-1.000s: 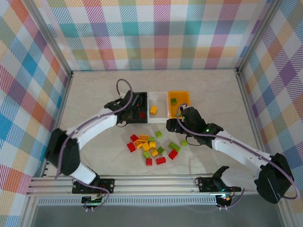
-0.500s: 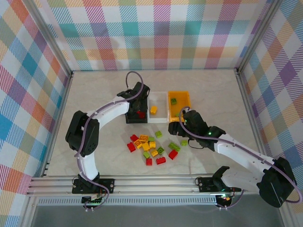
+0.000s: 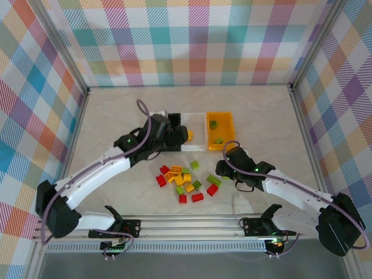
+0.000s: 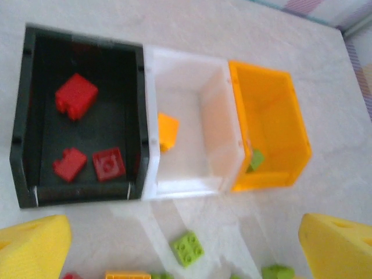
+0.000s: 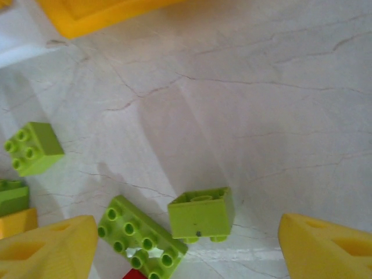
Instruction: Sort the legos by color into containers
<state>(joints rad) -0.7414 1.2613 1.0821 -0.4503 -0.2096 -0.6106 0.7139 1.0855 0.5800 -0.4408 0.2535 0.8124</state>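
My right gripper [image 3: 224, 172] is spread wide and empty above the right edge of the loose pile on the bench [image 5: 261, 116]. In the wrist view a small lime brick [image 5: 201, 214] lies between my fingers, a little right of their midline. It is overturned, hollow underside up. It is squarish, with no long axis to align to, and its sides sit roughly square to my closing line. A long lime brick [image 5: 142, 241] lies just beside it on the left, its long axis diagonal. I judge a straight descent would suit, provided the left finger lands clear of that neighbour. The orange bin [image 3: 226, 119], already holding green pieces, lies directly far of this gripper. My left gripper [image 3: 167, 130], also spread and empty, hangs over the black bin [image 4: 116, 87], which holds three red bricks [image 4: 75, 96]. The right arm is therefore the nearer one.
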